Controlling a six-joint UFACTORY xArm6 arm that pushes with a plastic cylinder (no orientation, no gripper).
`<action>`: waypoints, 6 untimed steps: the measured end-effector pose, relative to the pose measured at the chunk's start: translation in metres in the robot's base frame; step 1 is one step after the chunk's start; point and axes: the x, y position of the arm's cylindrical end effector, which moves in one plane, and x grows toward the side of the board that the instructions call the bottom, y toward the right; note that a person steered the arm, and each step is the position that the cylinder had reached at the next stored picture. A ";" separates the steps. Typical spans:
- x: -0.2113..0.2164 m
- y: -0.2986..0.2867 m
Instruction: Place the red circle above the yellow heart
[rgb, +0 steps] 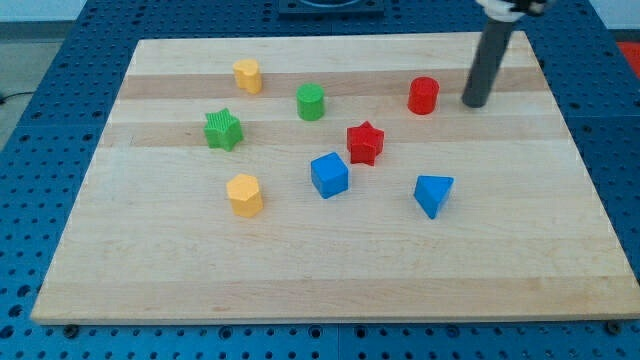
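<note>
A: Nearest the view's bottom: yellow block (244, 194), shape hard to make out, then blue cube (329, 175) and blue wedge (433, 194) on the counter (330, 285).

B: And my tip (473, 103)?

A: Plain rod tool, no jaws to spread or press; pinching nothing. Down at the counter near the view's top right, just right of the red circle (423, 96), not touching.

B: Yellow heart (248, 76)?

A: Far over at the top left, well apart from the circle. Between them, green circle (311, 102); lower, green star (223, 130) and red star (365, 142).
</note>
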 end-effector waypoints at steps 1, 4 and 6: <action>0.000 -0.001; 0.001 -0.006; 0.001 -0.088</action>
